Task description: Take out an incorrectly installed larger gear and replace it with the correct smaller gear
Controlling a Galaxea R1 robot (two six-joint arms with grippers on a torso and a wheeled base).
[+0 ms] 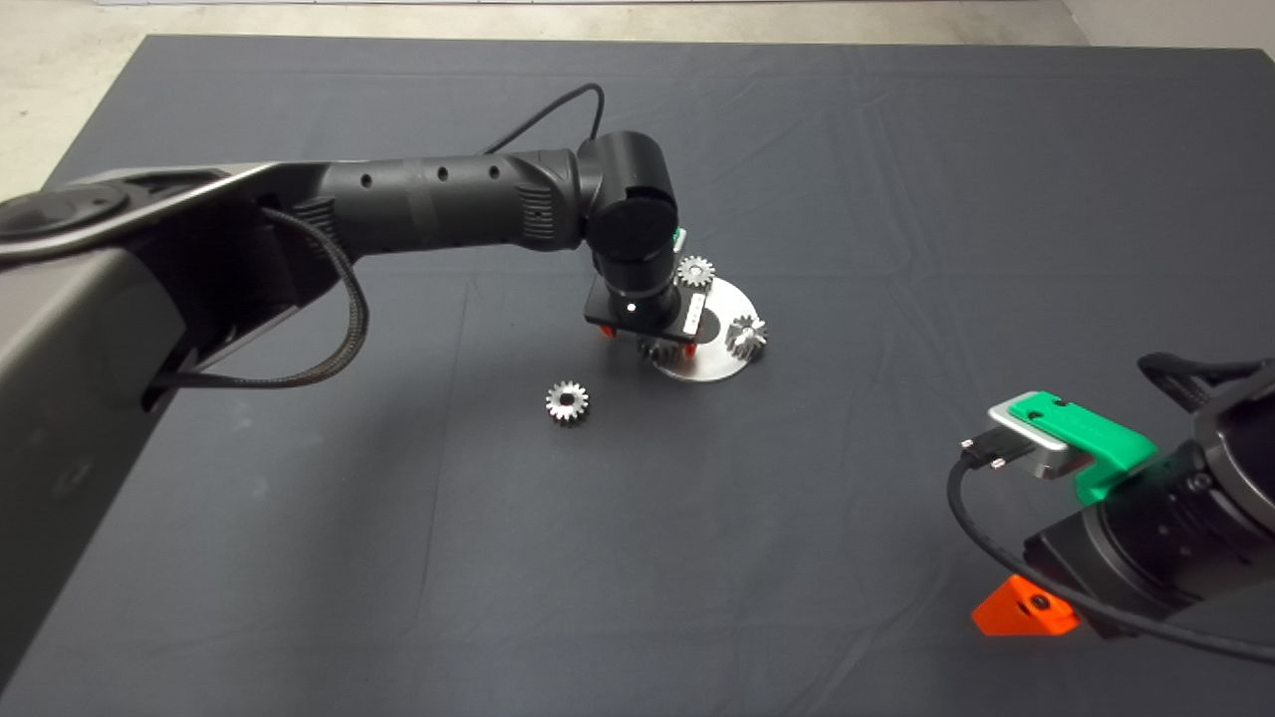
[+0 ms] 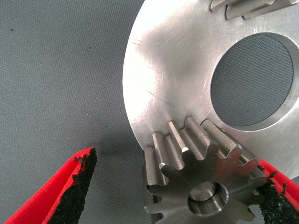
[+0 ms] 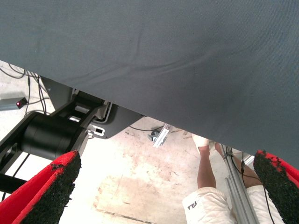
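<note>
The left gripper [image 2: 173, 186] hovers over the round metal plate [image 1: 719, 363] with its fingers [image 2: 74, 196] spread wide around a plate-edge gear [image 2: 201, 177], gripping nothing, while the larger gear [image 1: 746, 336] sits on the plate's right edge, the smaller gear [image 1: 567, 401] lies loose on the mat [image 1: 697, 558], and the right gripper [image 3: 163, 196] waits open at the lower right.

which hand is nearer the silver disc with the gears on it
Left. The left hand is right over the silver disc, fingers open around a gear at its edge. The right hand waits open, off beyond the mat's edge.
</note>
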